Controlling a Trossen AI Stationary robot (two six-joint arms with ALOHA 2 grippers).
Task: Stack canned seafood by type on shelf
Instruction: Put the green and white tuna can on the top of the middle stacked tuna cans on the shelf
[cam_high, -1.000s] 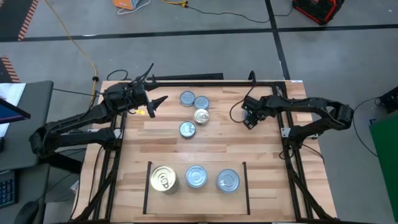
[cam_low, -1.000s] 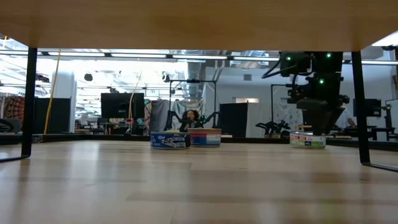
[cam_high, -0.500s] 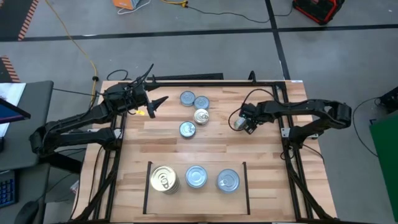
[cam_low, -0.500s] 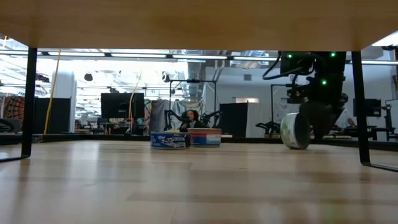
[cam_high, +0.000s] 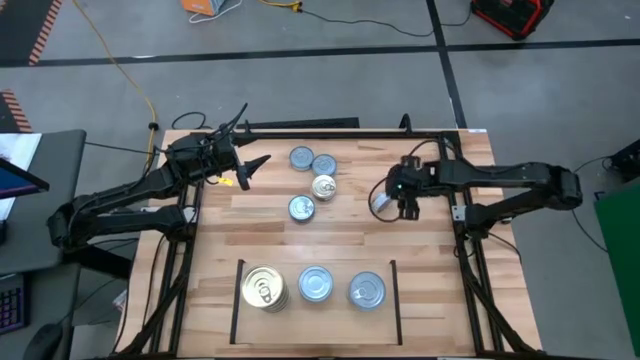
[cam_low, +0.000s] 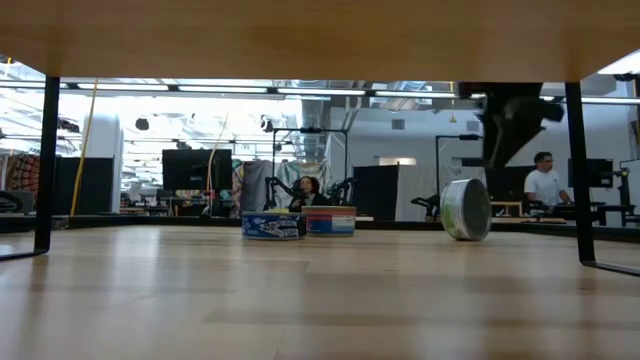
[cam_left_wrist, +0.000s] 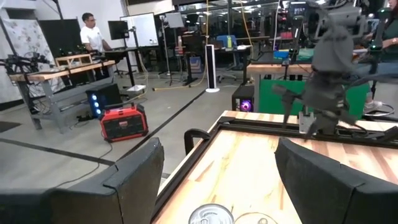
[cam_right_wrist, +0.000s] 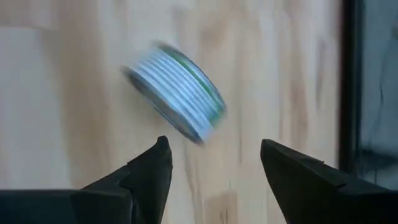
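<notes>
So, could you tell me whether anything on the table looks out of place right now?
Yes: one can stands on its edge on the table near the right hand, whose fingers are open and hold nothing. The other cans, both the loose ones and those on the shelf, lie flat. On its rim it could roll away.

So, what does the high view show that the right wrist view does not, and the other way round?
Only the high view shows the three can stacks on the plank shelf bounded by thin black lines, four loose round silver-topped and gold-topped tins at the table's far side, and the waiting left tool. Only the right wrist view shows the ribbed side wall and green band of the small tin standing on its edge. Both show that tin on the light wood table, free of the open right tool.
</notes>
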